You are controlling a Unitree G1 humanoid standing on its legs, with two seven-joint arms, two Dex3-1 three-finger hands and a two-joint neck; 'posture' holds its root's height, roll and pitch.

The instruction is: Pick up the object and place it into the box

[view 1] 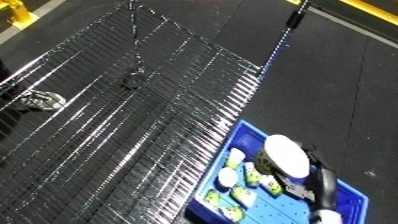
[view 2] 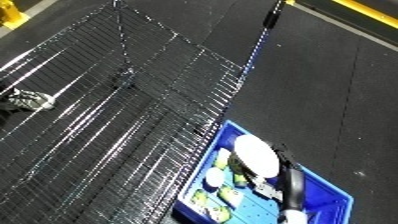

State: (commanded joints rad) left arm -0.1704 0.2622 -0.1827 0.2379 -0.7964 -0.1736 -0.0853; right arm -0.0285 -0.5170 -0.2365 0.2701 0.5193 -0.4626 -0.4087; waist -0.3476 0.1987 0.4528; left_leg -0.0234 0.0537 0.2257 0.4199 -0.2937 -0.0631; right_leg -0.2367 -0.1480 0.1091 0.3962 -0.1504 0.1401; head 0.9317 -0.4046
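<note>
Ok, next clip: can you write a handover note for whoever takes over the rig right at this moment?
Left robot hand: not in view.
Right robot hand: over the blue bin, against a white round object; I cannot tell if its fingers grip it.
Done: several small white and green items lie in the bin.
Left: probably let the white object go into the bin if it is held, then fetch the small object lying on the wire rack, far left.

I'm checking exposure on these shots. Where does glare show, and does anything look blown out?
Left eye view: bright streaks glint along the wire rack, and the white forearm over the blue bin looks washed out. Right eye view: same streaks, same pale forearm.
</note>
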